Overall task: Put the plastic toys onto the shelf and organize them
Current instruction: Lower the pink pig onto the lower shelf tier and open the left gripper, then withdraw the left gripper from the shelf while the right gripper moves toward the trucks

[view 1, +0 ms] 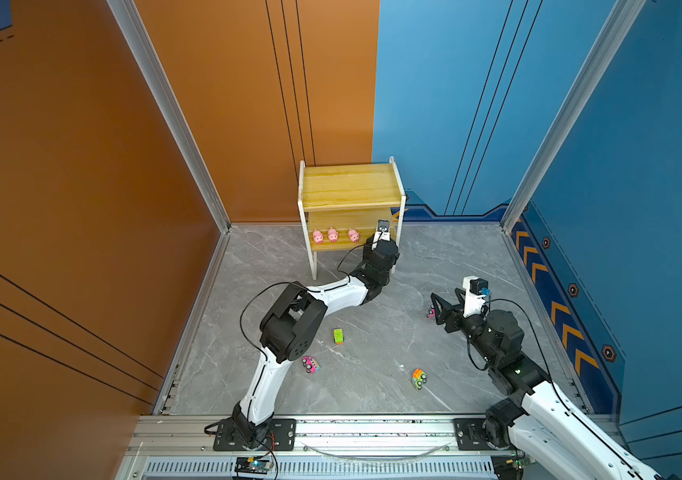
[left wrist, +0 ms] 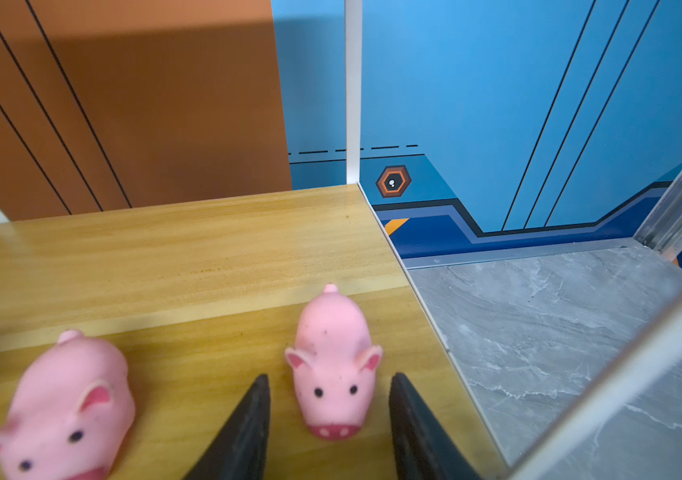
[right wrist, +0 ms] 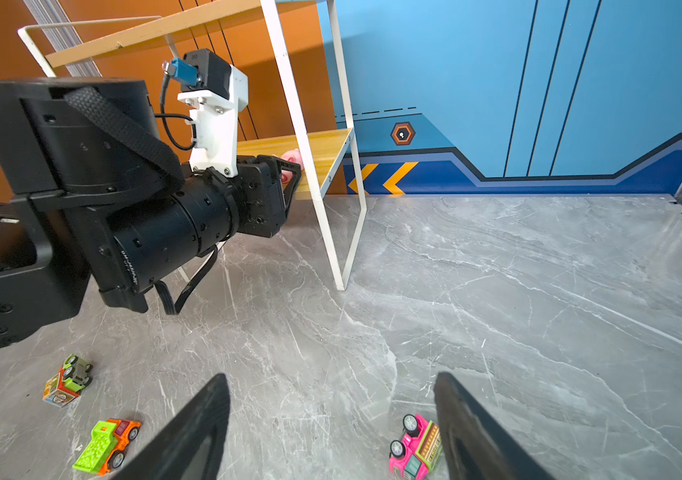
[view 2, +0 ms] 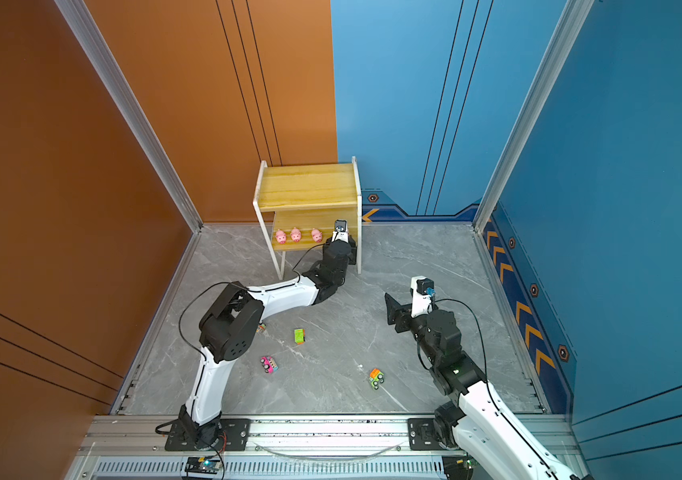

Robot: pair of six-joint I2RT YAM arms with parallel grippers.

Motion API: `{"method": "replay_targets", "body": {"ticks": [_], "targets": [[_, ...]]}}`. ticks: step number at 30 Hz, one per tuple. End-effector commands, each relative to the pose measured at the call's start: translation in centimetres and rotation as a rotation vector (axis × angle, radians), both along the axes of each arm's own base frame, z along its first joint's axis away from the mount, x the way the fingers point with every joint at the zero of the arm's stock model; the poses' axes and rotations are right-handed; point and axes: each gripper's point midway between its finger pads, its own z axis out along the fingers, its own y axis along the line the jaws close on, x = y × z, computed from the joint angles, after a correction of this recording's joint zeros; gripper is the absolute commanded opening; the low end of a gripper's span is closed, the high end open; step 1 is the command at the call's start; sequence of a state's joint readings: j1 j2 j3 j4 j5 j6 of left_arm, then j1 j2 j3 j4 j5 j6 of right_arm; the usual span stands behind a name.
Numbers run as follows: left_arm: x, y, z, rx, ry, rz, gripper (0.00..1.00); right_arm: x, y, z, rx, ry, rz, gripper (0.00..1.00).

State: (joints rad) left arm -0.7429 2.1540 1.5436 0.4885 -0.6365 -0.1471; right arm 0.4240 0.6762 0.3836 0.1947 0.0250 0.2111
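Pig (left wrist: pixel 333 357) number four stands on the shelf's (view 1: pixel 347 187) lower board (left wrist: pixel 164 257), at its right end, closing a row with three pigs (view 1: pixel 333 235). The left pincer (left wrist: pixel 331 375) is open around it, with a jaw on either side, a clear gap at each flank and nothing gripped. The pig's long axis runs straight along the pincer's line of reach, snout toward the wrist and tail toward the shelf's back edge. The release looks done, so the next move is likely a straight pull-back out of the shelf. Any sideways drift could knock the pig or its neighbour (left wrist: pixel 69 411).

The right pincer (right wrist: pixel 331 374) hangs open and empty, high over the desk (right wrist: pixel 538 291), in front of the shelf and well apart from it. A pink car (right wrist: pixel 416 449) lies on the desk well below its jaws, so this arm is the nearer for it. A green car (view 1: pixel 338 336), a second pink car (view 1: pixel 311 364) and an orange car (view 1: pixel 419 378) lie on the desk farther from the shelf.
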Motion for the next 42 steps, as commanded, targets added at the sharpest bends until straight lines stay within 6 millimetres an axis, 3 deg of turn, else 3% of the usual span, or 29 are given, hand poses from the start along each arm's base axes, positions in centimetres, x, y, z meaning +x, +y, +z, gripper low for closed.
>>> {"method": "replay_targets", "body": {"ticks": [1, 6, 12, 15, 19, 25, 31, 41, 42], "targets": [[-1.4, 0.7, 2.7, -0.024, -0.029, 0.027, 0.54, -0.1, 0.0, 0.2, 0.023, -0.007, 0.006, 0.78], [-4.3, 0.9, 3.6, -0.045, -0.043, 0.022, 0.61, -0.1, 0.0, 0.1, 0.024, -0.004, 0.007, 0.78], [-9.9, 1.9, 3.7, -0.054, -0.024, 0.008, 0.69, 0.0, 0.0, -0.1, 0.019, 0.004, -0.001, 0.78], [-12.9, 3.7, 2.7, -0.068, 0.008, 0.007, 0.73, 0.3, 0.1, -0.4, 0.012, 0.021, -0.001, 0.78], [-16.7, 7.8, -0.7, -0.091, 0.147, 0.053, 0.76, 1.0, 0.6, -1.3, -0.011, 0.074, 0.011, 0.78], [-21.3, 10.3, -3.7, -0.054, 0.231, 0.007, 0.79, 1.4, 1.0, -2.3, -0.03, 0.107, 0.018, 0.78], [-24.5, 12.7, -6.1, -0.08, 0.313, -0.044, 0.82, 1.7, 1.3, -3.0, -0.057, 0.138, 0.019, 0.78], [-27.7, 18.7, -7.1, -0.102, 0.415, 0.06, 0.85, 1.3, 3.1, -5.8, -0.188, 0.279, 0.026, 0.8], [-27.8, 19.5, -7.1, -0.118, 0.433, 0.085, 0.89, 1.1, 3.6, -6.3, -0.195, 0.296, 0.03, 0.8]]}}
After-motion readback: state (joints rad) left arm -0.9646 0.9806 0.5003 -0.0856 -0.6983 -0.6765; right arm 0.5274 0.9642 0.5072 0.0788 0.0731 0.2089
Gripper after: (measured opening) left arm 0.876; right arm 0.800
